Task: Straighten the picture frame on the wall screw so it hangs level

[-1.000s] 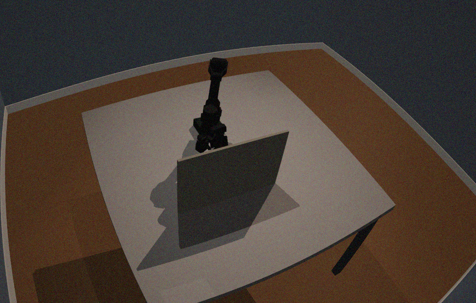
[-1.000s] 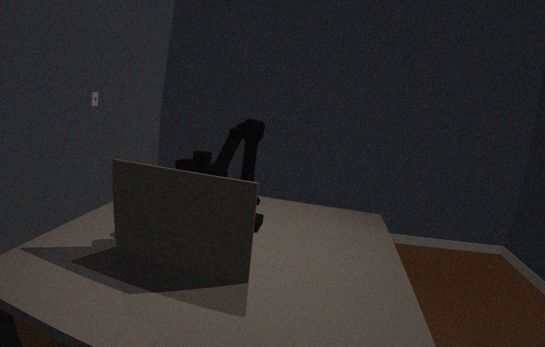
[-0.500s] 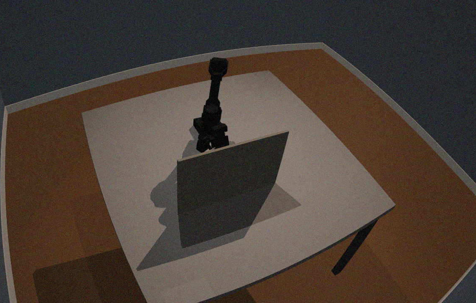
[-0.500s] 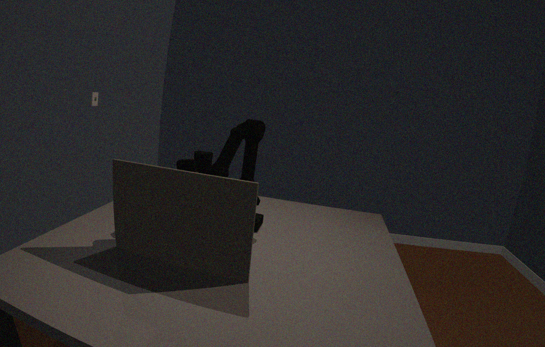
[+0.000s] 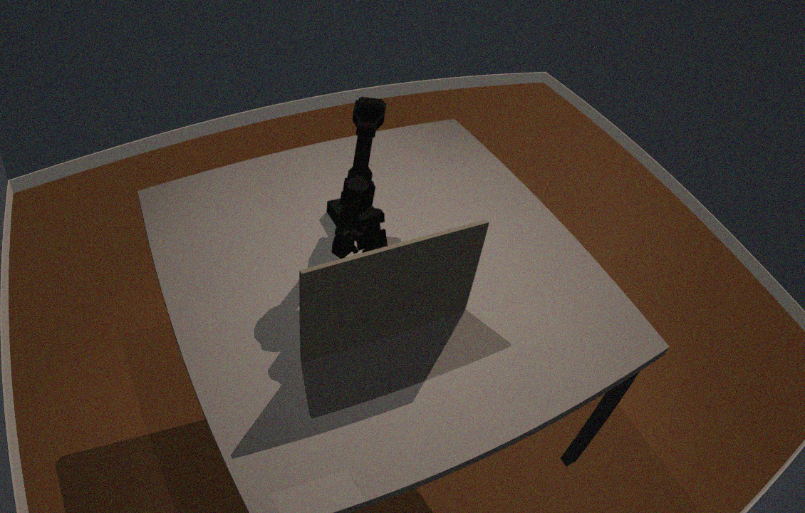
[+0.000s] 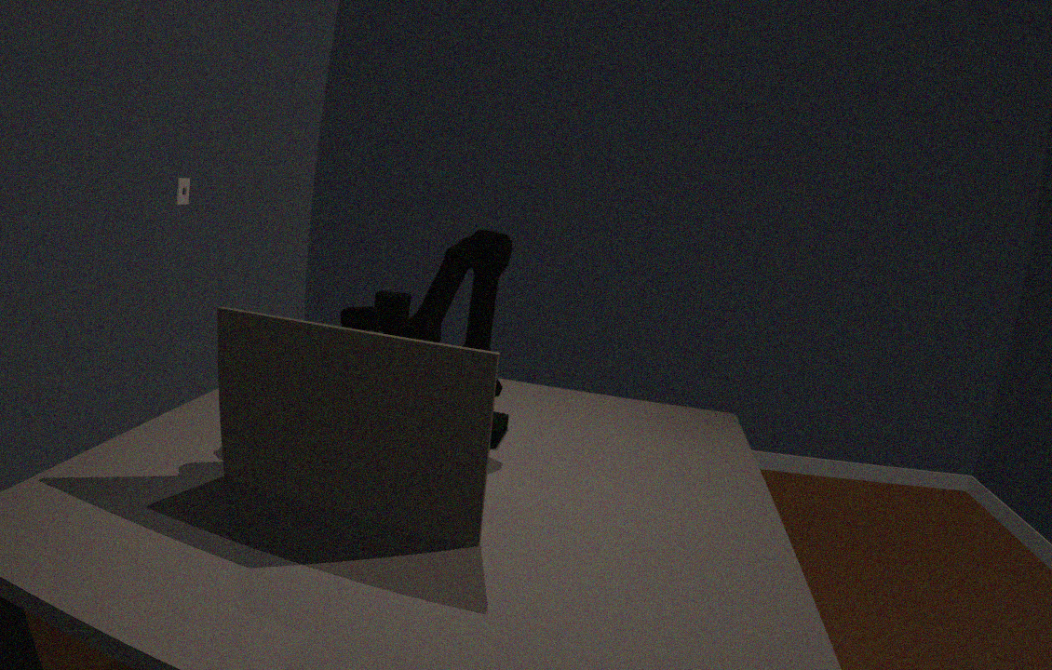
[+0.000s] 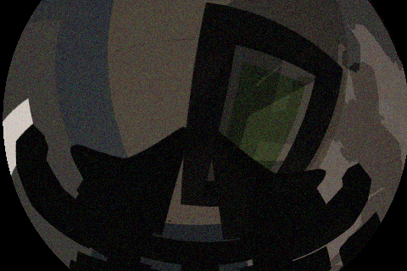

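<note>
The picture frame [image 7: 208, 72] shows only in the wrist view, with a black border, a grey inner edge and a green picture. My gripper [image 7: 199, 135] [image 5: 357, 244] is shut on the frame's left side bar, one finger on each side of it. The frame's lower left corner shows between the fingers, and the right finger hides part of the bottom. The upright panel [image 5: 392, 306] [image 6: 355, 416] [image 7: 148, 72] bears the frame on its face towards the arm. The panel hides the frame in the top and exterior views. The screw and notched strip are hidden. I cannot tell whether the frame is level.
The panel stands on a pale table [image 5: 584, 318] [image 6: 638, 500]. The dark arm [image 5: 362, 149] [image 6: 484, 291] reaches towards the panel from the far side. Shadows fall across the table around the panel. A small white wall plate [image 6: 183, 191] is on the room wall.
</note>
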Action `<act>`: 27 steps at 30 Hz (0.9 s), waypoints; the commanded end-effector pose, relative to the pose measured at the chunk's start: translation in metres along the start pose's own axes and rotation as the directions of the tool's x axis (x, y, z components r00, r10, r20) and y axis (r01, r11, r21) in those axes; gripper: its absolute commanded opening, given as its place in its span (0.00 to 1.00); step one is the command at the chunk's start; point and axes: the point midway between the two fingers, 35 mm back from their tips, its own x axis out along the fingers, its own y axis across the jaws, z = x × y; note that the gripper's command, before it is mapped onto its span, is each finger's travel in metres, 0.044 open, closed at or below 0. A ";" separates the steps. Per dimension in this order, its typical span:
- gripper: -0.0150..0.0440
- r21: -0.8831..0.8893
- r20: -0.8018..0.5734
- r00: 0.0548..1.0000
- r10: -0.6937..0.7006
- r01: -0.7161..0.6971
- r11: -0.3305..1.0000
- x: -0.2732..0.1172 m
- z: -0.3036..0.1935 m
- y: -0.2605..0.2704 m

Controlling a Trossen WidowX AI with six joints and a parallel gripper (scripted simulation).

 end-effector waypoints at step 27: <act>0.25 -0.003 0.000 1.000 0.014 -0.014 1.000 0.000 -0.001 -0.005</act>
